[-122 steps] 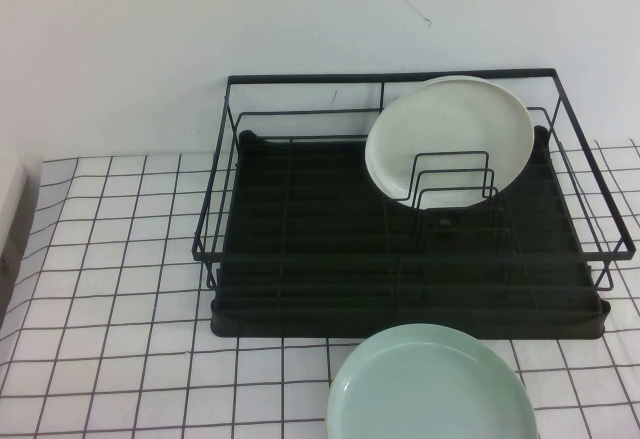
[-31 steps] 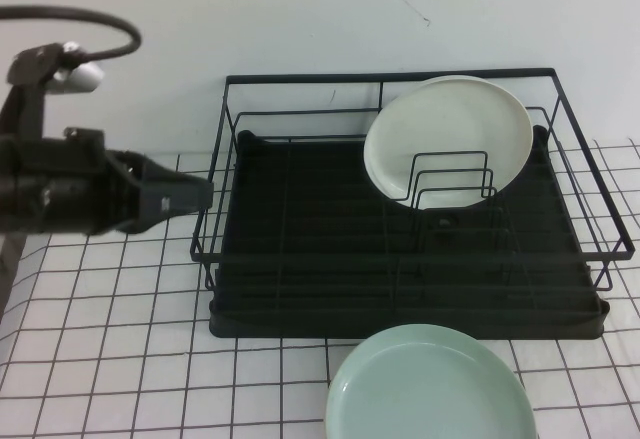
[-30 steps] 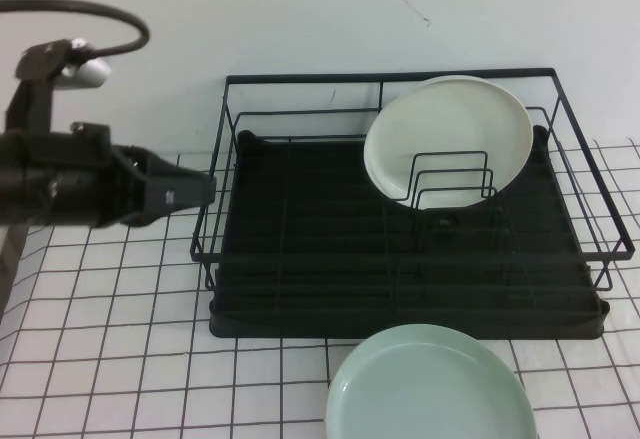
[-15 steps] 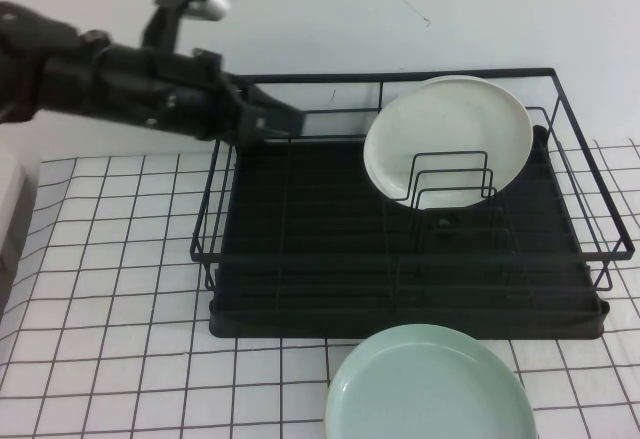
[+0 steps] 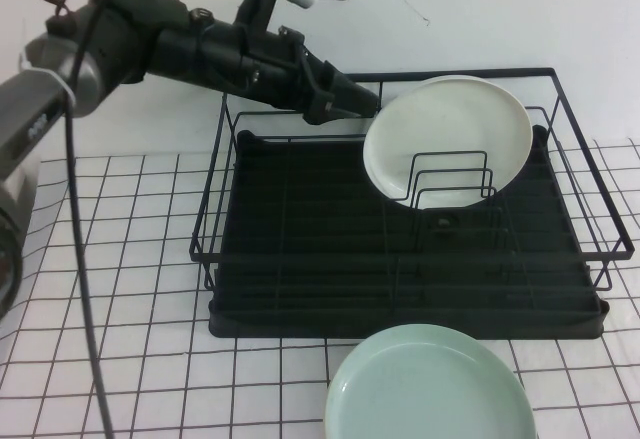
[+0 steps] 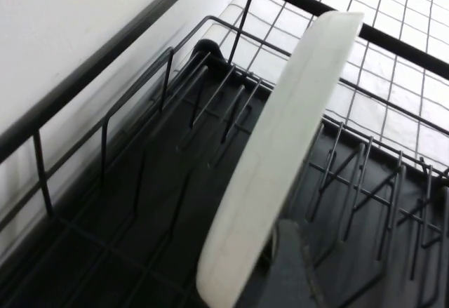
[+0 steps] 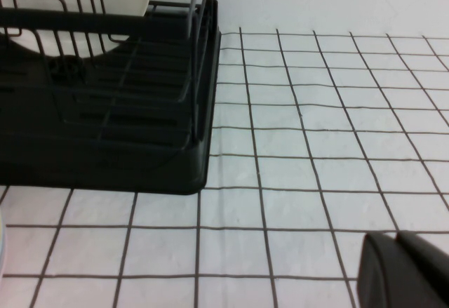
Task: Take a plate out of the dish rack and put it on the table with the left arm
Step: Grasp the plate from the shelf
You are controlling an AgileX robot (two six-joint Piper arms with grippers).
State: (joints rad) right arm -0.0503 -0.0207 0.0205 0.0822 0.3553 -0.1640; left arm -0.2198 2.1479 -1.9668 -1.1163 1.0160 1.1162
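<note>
High camera overlooks dish rack (image 5: pixel 410 249); both wrist cameras view it closely.

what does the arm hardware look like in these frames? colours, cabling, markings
Left arm: matte black segments, grey-silver link nearest the camera with dark lettering, loose black cables looping above and hanging down, a small white part on top. Its dark wedge-shaped left gripper is over the black wire dish rack. Right gripper: only a black glossy tip shows, low over the white gridded table.

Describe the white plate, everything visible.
The plate is round, plain glossy white with a shallow raised rim. It stands on edge, leaning back, in the upright loops at the back right of the dish rack. The left gripper is at its left rim; contact unclear. The right gripper sits low over the table.
</note>
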